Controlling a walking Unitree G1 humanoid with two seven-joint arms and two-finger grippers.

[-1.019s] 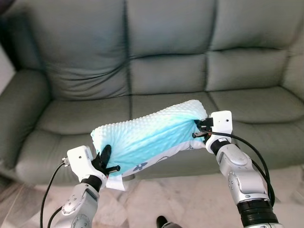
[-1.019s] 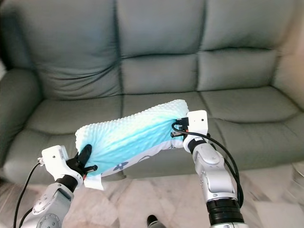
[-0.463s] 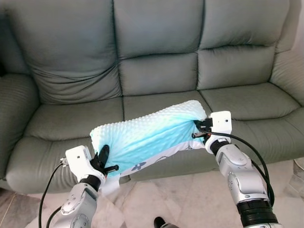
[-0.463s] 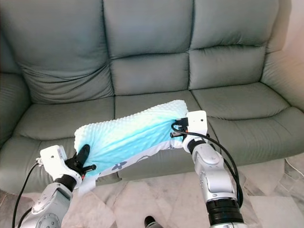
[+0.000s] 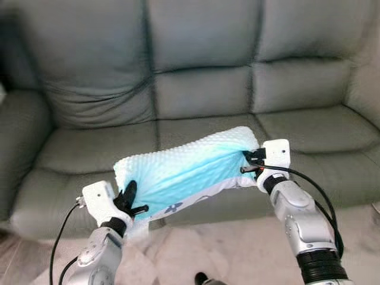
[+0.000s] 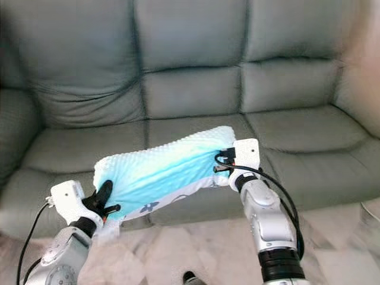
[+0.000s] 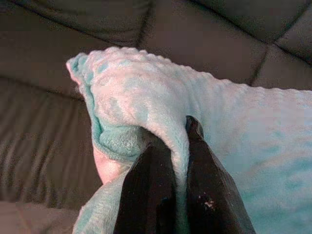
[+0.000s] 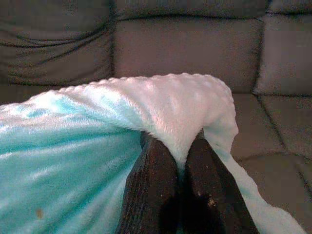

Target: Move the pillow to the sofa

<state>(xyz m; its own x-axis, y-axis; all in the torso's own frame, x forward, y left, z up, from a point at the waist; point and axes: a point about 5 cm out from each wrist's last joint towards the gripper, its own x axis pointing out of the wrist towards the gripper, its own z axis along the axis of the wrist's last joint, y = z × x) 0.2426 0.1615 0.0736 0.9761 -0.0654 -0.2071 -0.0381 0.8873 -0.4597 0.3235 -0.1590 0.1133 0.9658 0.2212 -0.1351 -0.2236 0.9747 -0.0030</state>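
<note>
pillow, pale blue and dimpled, hangs mid-frame between both grippers, above the floor in front of the sofa. left gripper at lower left, fingers pinched on the pillow's end. right gripper right of centre, fingers clamped on a fold at the other end.

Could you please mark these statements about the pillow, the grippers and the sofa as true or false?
1. The pillow rests on the sofa seat. False: it is held up in front of the sofa.
2. The left gripper pinches a fold of the pillow. True.
3. The right gripper hangs open beside the pillow. False: it is shut on the pillow's other end.
4. The pillow is light blue with a bumpy texture. True.
</note>
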